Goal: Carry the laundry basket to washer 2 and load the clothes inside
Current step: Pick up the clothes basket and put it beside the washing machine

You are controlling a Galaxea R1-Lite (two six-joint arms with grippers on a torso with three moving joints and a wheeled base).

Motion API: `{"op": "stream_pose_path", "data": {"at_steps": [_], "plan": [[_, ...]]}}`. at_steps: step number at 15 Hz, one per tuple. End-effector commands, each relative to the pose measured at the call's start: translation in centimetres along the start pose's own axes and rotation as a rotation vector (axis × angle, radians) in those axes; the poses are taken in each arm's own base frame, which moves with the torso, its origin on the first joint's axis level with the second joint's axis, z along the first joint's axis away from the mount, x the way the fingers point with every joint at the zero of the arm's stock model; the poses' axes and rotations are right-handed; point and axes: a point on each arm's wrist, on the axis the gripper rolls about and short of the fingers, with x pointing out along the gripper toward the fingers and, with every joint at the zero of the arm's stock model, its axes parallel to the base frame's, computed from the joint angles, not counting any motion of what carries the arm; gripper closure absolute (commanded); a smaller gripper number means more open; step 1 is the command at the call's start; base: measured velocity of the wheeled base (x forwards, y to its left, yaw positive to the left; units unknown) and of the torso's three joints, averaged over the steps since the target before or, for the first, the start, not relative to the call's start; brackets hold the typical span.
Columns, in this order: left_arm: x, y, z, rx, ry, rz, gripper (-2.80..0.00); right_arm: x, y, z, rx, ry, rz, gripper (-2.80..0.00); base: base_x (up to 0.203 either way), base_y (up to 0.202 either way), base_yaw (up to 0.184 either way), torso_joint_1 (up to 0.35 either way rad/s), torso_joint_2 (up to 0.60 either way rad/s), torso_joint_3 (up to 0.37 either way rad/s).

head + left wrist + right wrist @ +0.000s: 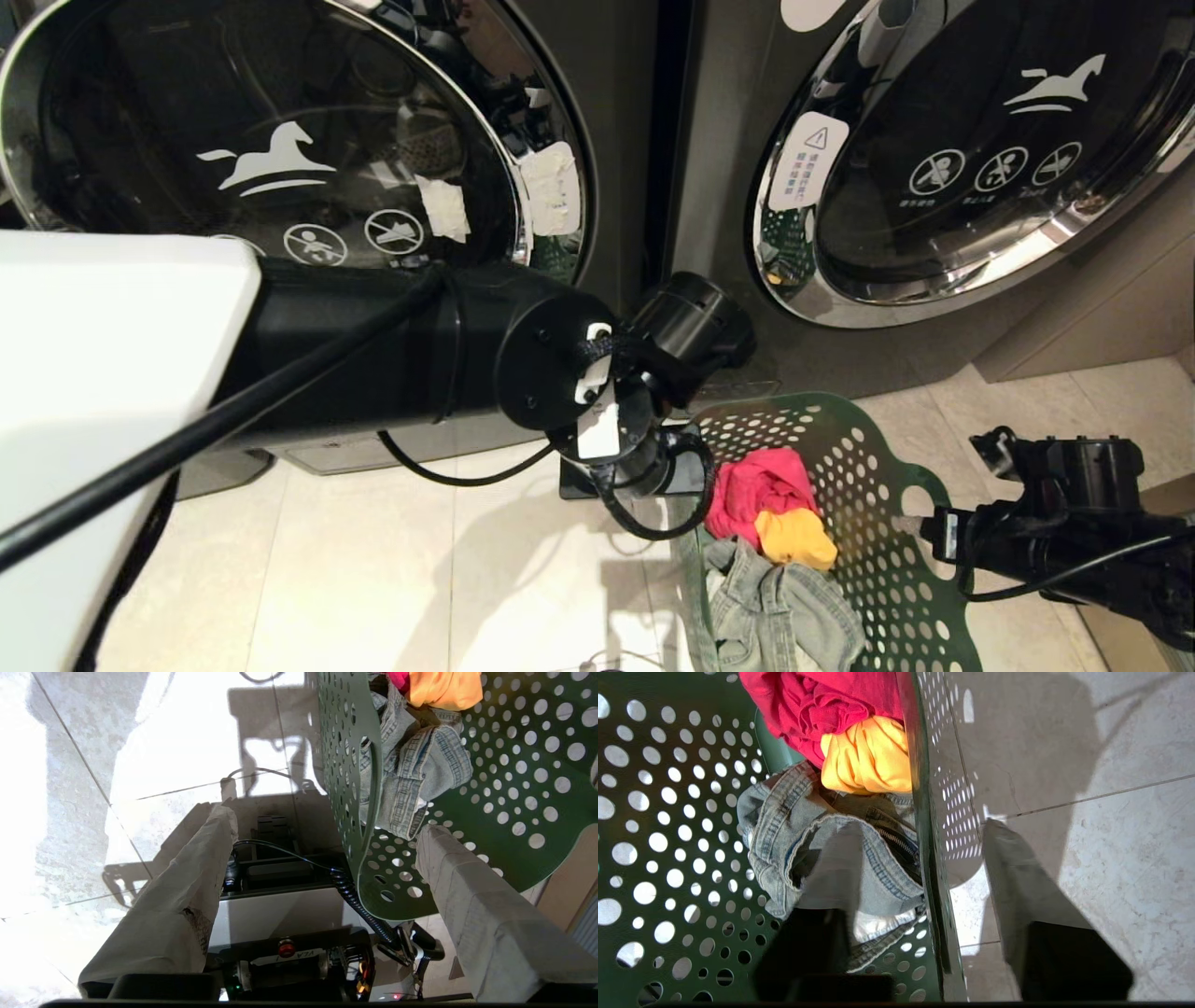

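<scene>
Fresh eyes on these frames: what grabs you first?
The left arm fills the head view's left, across a grey washer's chrome-ringed door. Below right, the dark green laundry basket holds red, yellow and denim clothes. Each gripper straddles a basket wall, one finger inside, one outside.

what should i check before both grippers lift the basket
1. Right gripper astride the basket wall, one finger inside, one outside: ok.
2. Right grip closed firm on the wall: not ok, gaps still show beside it.
3. Left gripper astride the opposite rim by the handle: ok, jaws open.
4. Jeans clear of the right inner finger: not ok, finger lies over the denim.
5. Red and yellow clothes sit inside the basket: ok.
6. Which door is washer 2: cannot tell, no numeral visible.
</scene>
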Motion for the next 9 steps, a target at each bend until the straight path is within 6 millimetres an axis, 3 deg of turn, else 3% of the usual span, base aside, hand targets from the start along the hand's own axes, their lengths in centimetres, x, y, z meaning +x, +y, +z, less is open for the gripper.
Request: {"op": "stream_pose_path", "data": {"at_steps": [1, 5, 9], "plan": [[-0.5, 0.1, 0.1, -0.008, -0.009, -0.004, -2.8, 0.2, 0.0, 0.2, 0.0, -0.007, 0.001, 0.0, 0.0, 0.0, 0.0, 0.0, 0.0, 0.0], [-0.5, 0.2, 0.1, -0.011, -0.02, 0.017, -2.8, 1.1, -0.2, 0.0, 0.004, 0.01, -0.007, 0.0, 0.0, 0.0, 0.0, 0.0, 0.0, 0.0], [-0.5, 0.3, 0.0, -0.022, -0.016, 0.021, -2.8, 2.8, -0.2, 1.7, 0.004, -0.044, -0.039, 0.0, 0.0, 0.0, 0.0, 0.0, 0.0, 0.0]]}}
